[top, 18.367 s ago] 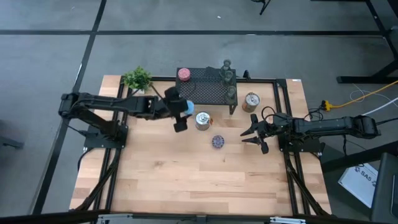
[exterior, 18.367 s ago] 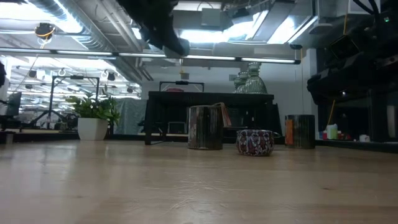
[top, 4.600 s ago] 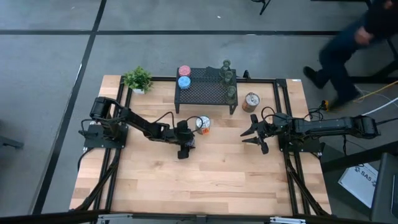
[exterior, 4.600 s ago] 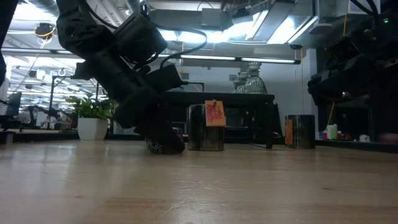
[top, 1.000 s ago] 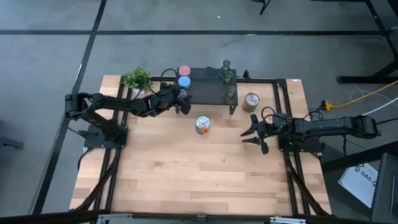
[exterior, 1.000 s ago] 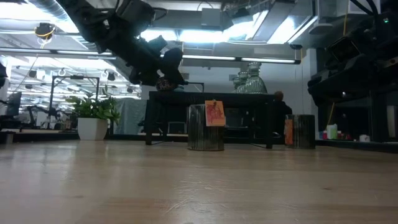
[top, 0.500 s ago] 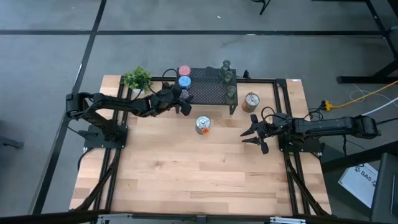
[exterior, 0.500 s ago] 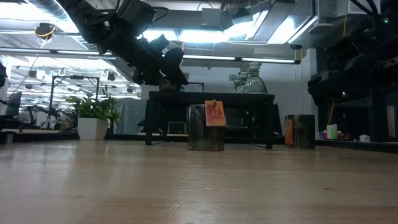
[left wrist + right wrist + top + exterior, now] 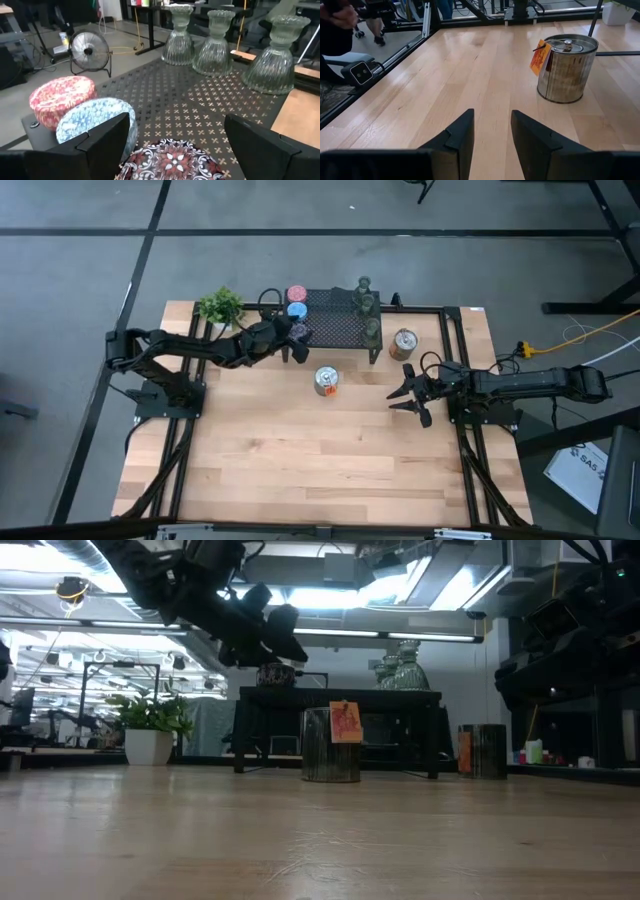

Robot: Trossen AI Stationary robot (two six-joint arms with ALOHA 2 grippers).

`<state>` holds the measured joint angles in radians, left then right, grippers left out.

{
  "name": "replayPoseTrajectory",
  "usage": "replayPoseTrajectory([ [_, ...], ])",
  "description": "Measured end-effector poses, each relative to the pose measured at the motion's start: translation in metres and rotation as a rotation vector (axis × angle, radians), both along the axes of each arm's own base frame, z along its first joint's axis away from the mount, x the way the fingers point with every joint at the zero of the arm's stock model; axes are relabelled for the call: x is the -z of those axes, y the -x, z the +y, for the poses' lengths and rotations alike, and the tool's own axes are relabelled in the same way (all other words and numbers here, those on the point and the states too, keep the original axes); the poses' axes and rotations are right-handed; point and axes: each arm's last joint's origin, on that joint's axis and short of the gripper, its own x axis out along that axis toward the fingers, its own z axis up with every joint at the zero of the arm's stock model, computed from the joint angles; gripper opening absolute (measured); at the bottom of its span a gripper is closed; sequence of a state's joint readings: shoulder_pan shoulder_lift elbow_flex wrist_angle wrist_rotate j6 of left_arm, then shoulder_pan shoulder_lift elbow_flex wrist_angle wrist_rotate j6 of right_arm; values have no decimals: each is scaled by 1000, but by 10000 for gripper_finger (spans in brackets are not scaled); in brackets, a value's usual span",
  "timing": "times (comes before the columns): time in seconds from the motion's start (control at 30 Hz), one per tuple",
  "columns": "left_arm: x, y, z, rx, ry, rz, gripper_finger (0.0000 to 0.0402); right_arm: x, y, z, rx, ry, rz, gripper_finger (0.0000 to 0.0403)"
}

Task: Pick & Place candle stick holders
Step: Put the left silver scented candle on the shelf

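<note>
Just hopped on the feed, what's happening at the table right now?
The left hand is over the black mesh stand, fingers spread on either side of the purple candle holder, which sits on the mesh beside the blue holder and pink holder. Three clear glass holders stand at the stand's other end. Two silver-and-orange holders remain on the table, one in front of the stand and one beside it. The right hand waits open, low over the table, holding nothing.

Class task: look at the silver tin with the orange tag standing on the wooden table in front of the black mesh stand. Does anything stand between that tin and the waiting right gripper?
Nothing visible does. In the right wrist view only bare table lies between the right gripper and the silver tin. The mesh stand sits behind the tin.
</note>
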<state>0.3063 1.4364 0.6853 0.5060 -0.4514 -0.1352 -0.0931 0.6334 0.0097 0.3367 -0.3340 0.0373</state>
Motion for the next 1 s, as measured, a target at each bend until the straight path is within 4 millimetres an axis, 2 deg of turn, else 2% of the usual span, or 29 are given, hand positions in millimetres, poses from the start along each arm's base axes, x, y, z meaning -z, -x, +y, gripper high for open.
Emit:
replayPoseTrajectory([
  [0.33,-15,2,-15,59,-64,-5,324,0,0,0,0,0,0,132],
  [0.67,-35,5,-46,190,-205,17,324,0,0,0,0,0,0,132],
  [1.0,-61,14,-92,577,-387,-43,324,0,0,0,0,0,0,132],
])
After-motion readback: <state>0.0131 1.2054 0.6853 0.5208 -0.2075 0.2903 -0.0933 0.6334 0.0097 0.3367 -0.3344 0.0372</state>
